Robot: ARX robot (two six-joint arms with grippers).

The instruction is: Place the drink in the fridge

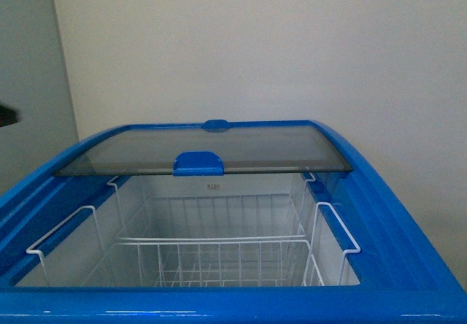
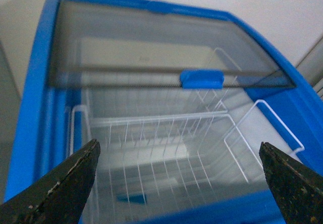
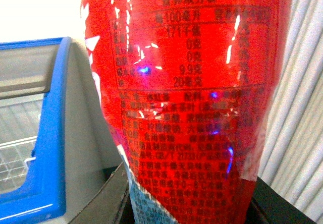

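The fridge [image 1: 408,222] stands open in the front view. Its glass sliding lid [image 1: 146,152] is pushed over the far half, with a blue handle [image 1: 198,163] on the lid's near edge. The near half is uncovered and shows white wire baskets [image 1: 219,255] hanging inside. A plain pale wall [image 1: 255,47] rises behind it, and only a dark, blurred bit of an arm shows at the left edge of this view. The left gripper [image 2: 179,183] hangs off to the side, facing the uncovered half. Its dark, scuffed fingers [image 2: 65,183] are spread wide with nothing between them, and the baskets are visible through the gap. The right gripper [image 3: 192,209] pinches the drink [image 3: 192,82], with dark jaw parts pressed against the bottle's lower sides. The bottle's red label [image 3: 202,148], covered in small print, fills most of the right wrist view. The drink is outside the fridge, off beside the blue rim, and a pale ribbed panel [image 3: 298,108] stands on its other side. The cap and the liquid are out of view.
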